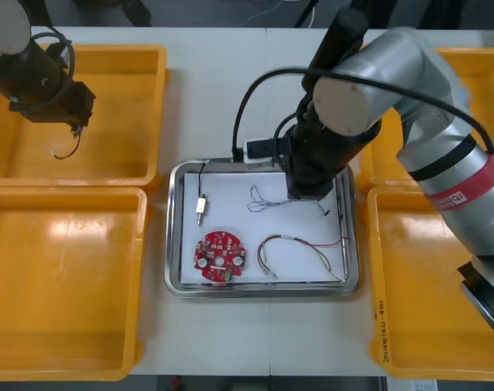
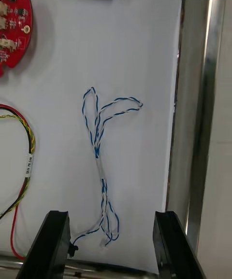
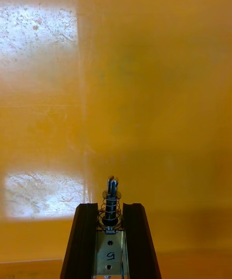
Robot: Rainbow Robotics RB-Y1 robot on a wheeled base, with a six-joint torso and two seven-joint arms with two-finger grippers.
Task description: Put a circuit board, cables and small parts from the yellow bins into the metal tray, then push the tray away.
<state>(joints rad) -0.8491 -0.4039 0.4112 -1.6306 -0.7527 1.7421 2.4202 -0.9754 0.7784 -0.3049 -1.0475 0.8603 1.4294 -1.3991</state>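
My right gripper hangs open over the far right of the metal tray, its fingers apart and holding nothing. The twisted blue and white cable lies loose on the white floor just beyond them. Also in the tray are a round red circuit board, a red and yellow cable and a small metal part with a black lead. My left gripper is above the far left yellow bin, shut on a second small metal part, a sprung piece between its fingers.
The near left bin and both right bins flank the tray. My right wrist camera, a white block on a black lead, sits above the tray's far rim. The tray's shiny wall runs close beside one right finger.
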